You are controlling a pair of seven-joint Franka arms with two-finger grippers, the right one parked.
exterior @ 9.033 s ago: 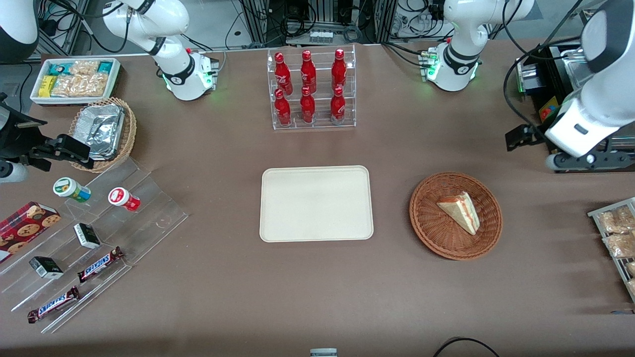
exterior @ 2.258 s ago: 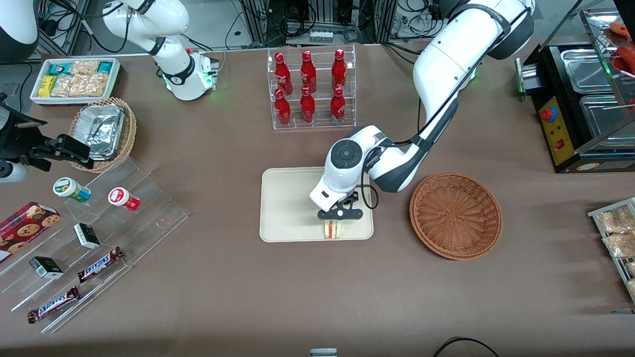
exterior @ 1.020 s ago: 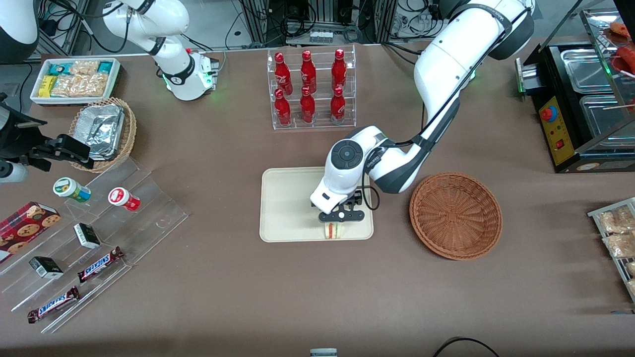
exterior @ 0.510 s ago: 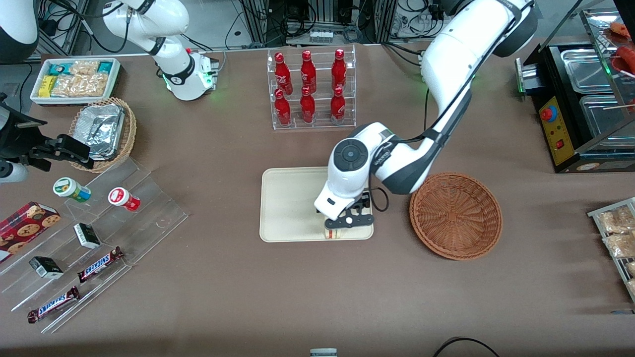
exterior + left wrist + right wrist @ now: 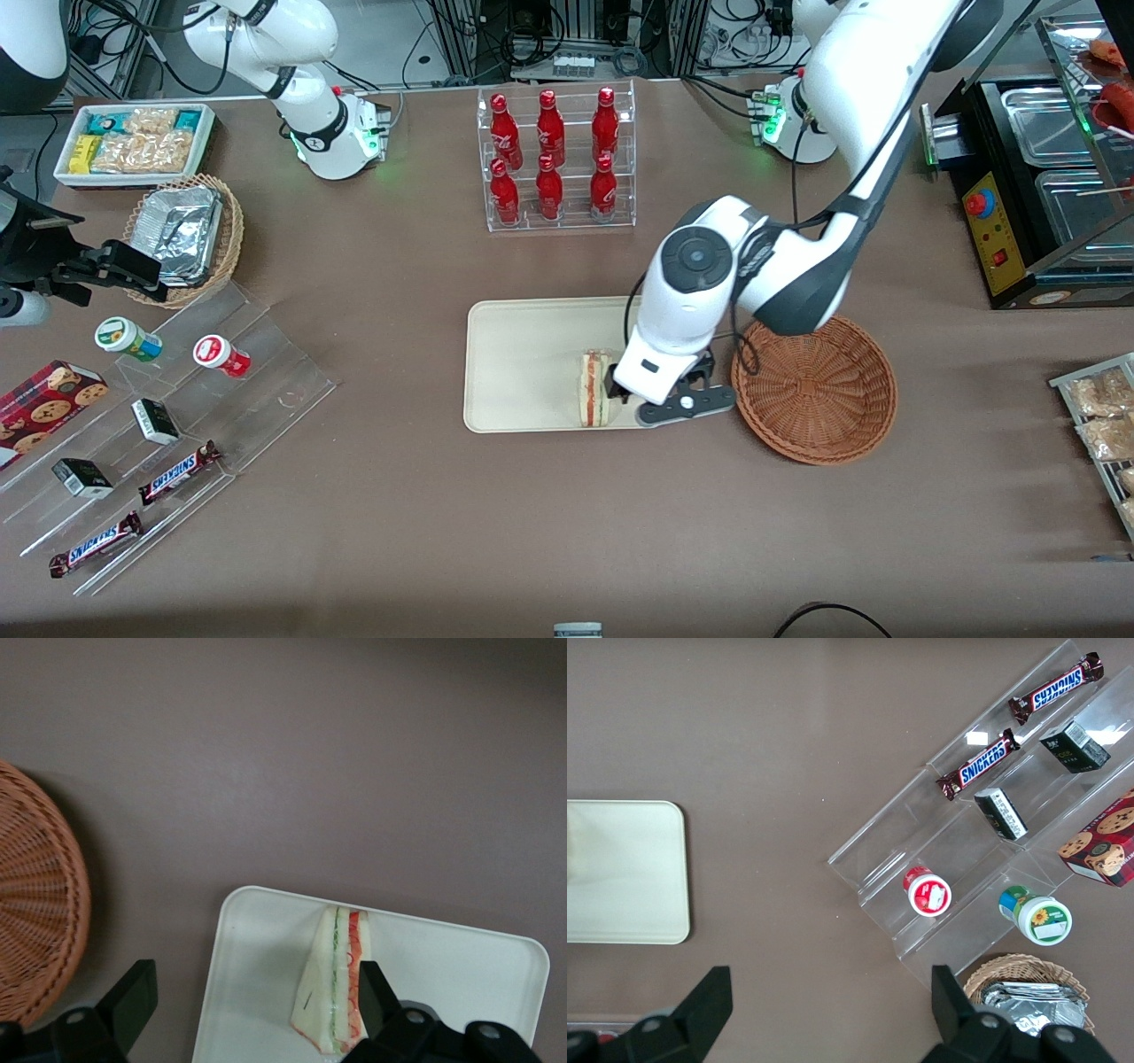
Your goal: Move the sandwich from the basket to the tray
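Now the sandwich (image 5: 595,387) stands on edge on the tray (image 5: 523,363), just right of and below its centre. The gripper (image 5: 248,1010) hangs with fingers apart, above the tray edge beside the empty basket (image 5: 815,385).

The setting is a robotics laboratory arranged as a mock convenience-store counter. White articulated robot arms (image 5: 292,80) are bolted to a long brown-covered table (image 5: 399,532), with cable bundles and aluminium framing (image 5: 567,35) (visible along the edge farthest from the front camera). Retail-style stock is laid out on the table: a clear acrylic tiered rack of red bottles (image 5: 555,159), a clear stepped acrylic display (image 5: 266,372) holding chocolate bars (image 5: 177,472) and small cartons, a white box of snack packets (image 5: 133,142), and a black food warmer with steel pans (image 5: 1045,177). The gripper (image 5: 660,399) hangs above the tray's edge.
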